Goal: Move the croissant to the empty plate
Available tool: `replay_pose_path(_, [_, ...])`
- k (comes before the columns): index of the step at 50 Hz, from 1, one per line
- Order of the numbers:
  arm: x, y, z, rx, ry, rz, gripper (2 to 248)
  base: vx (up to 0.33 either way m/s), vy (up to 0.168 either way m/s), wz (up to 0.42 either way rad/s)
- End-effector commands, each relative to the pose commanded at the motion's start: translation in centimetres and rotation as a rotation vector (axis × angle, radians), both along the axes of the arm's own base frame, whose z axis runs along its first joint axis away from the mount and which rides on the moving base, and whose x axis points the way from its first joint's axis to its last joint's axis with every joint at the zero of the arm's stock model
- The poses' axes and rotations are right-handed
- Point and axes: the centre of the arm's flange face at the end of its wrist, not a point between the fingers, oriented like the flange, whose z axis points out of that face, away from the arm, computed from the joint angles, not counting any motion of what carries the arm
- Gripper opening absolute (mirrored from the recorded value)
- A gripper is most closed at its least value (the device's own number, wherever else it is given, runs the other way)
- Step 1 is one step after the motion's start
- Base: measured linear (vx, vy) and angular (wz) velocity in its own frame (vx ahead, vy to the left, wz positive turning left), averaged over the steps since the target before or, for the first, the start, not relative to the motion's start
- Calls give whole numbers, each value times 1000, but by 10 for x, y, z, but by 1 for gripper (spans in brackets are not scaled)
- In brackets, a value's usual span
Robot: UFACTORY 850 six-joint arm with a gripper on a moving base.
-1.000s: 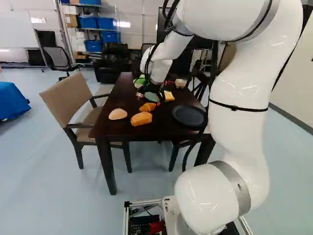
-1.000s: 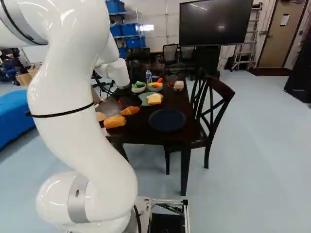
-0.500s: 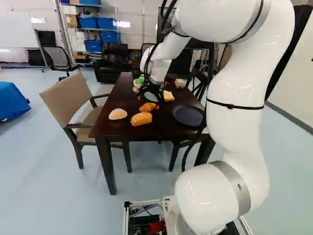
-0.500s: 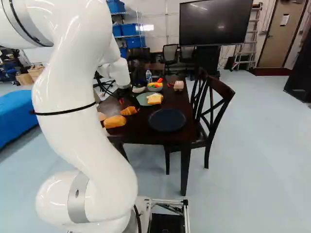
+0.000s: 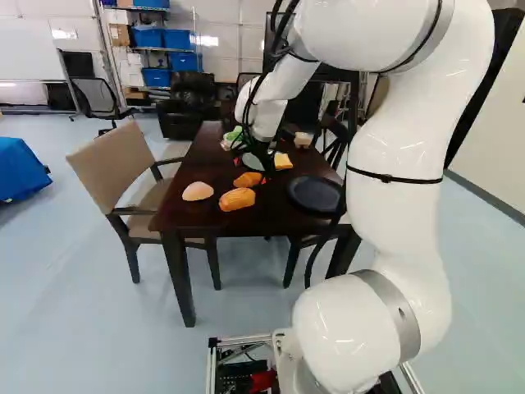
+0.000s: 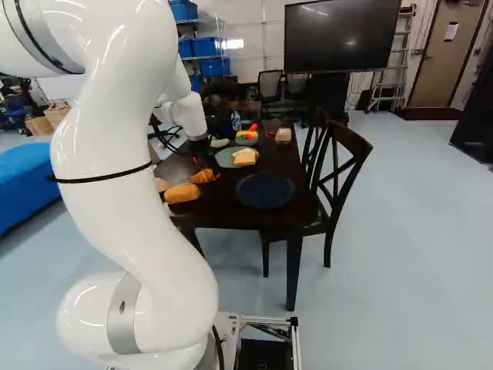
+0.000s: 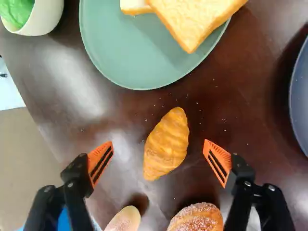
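Observation:
The gripper (image 5: 251,170) hangs low over the dark table, close above the croissant (image 5: 248,180). Seen from the wrist, the gripper (image 7: 158,163) is open, its orange pads wide apart. Between them and slightly ahead lies the croissant (image 7: 166,144), touched by neither finger. A bare dark blue plate (image 6: 265,190) rests on the table to the croissant's right in both base views; only the edge of this plate (image 7: 302,96) shows in the wrist view. Ahead of the fingers is a green plate (image 7: 130,62) with bread slices (image 7: 192,19) on it.
An orange loaf (image 5: 237,199) and a pale roll (image 5: 197,191) lie near the table's front edge. Beyond the green plate stand bowls, one with green food (image 7: 17,12), and a bottle (image 6: 236,120). Chairs flank the table (image 5: 209,217) on both sides.
The arm has shifted and the gripper has come down nearer the croissant, its fingers staying wide. The base and the food on the table have not moved.

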Motion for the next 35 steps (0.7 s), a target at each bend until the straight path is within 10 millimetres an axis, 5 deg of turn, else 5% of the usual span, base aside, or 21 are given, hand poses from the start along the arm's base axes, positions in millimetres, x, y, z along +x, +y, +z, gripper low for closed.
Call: replay_pose_path(35, [20, 6, 0, 9, -34, -41, 247, 0, 0, 0])
